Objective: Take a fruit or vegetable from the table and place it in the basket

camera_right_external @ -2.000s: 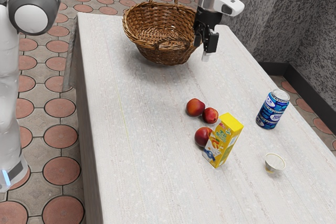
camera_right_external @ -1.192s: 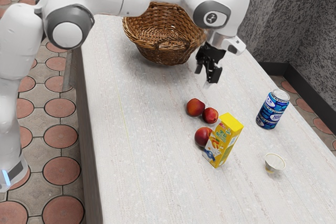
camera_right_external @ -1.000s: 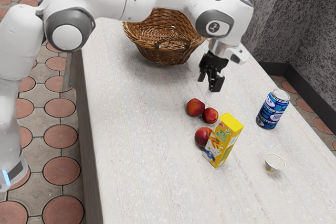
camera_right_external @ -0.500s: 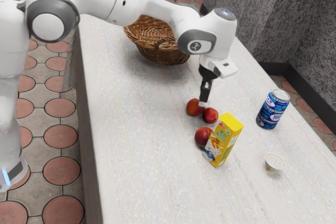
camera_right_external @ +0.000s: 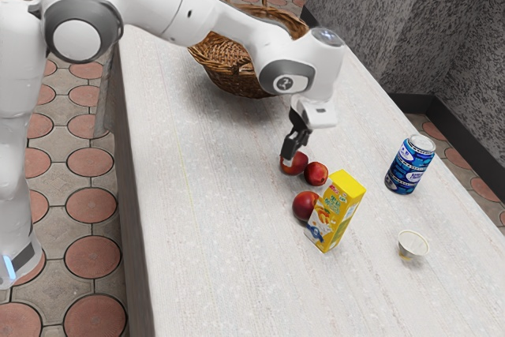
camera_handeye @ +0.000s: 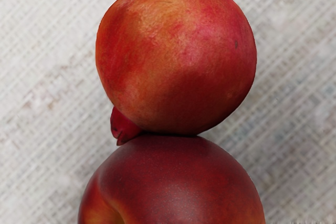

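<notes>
On the table [camera_right_external: 205, 250], to the carton's [camera_right_external: 335, 215] left in the exterior view, perhaps touching: third fruit [camera_right_external: 304, 205]. Behind it, touching: pomegranate [camera_handeye: 178, 56] and nectarine [camera_handeye: 178, 182]; well behind, basket [camera_right_external: 231, 80]. Right of it: cup [camera_right_external: 412, 249]; right and behind: can [camera_right_external: 408, 168].

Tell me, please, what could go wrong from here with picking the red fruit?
The tool is at the red fruit nearest the basket, and a second fruit lies close beside it, so a grasp might nudge that one away. If pushed, it could roll into the upright yellow carton, which looks narrow and might tip. Both fruits look round and smooth, so a poor grip may let one slip on the way to the basket.
</notes>
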Tool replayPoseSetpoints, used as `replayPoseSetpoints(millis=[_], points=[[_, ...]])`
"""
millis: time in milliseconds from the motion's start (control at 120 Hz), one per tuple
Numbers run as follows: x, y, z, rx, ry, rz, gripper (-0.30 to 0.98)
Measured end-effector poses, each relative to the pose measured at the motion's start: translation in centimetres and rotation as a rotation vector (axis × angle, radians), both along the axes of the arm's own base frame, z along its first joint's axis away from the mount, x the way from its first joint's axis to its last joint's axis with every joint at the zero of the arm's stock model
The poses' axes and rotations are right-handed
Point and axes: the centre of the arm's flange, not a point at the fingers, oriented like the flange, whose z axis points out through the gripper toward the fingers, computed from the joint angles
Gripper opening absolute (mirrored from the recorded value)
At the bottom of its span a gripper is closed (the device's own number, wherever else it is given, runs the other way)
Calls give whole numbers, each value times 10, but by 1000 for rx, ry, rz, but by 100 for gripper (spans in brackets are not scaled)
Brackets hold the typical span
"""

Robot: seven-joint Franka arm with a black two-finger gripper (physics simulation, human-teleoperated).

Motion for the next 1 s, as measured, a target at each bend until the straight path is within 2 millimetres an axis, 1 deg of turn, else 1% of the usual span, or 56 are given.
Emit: replayPoseSetpoints(millis=[92,175,350,517,550,642,750,783,800,867,933,1000], points=[[1,5,-12,-2,14,-27,69],[3,2,-20,-3,21,-61,69],[7,-3,-32,-5,25,-115,69],[8,5,-38,-15,25,-131,68],[9,6,-40,-18,27,-134,65],[10,6,-45,-22,30,-146,47],[11,3,-46,-24,26,-162,40],[11,1,-43,-23,21,-167,39],[10,1,-38,-22,14,-170,38],[5,-4,-11,-17,-21,-183,38],[0,-17,18,-12,-59,-210,38],[-10,-27,52,-3,-105,-231,38]])
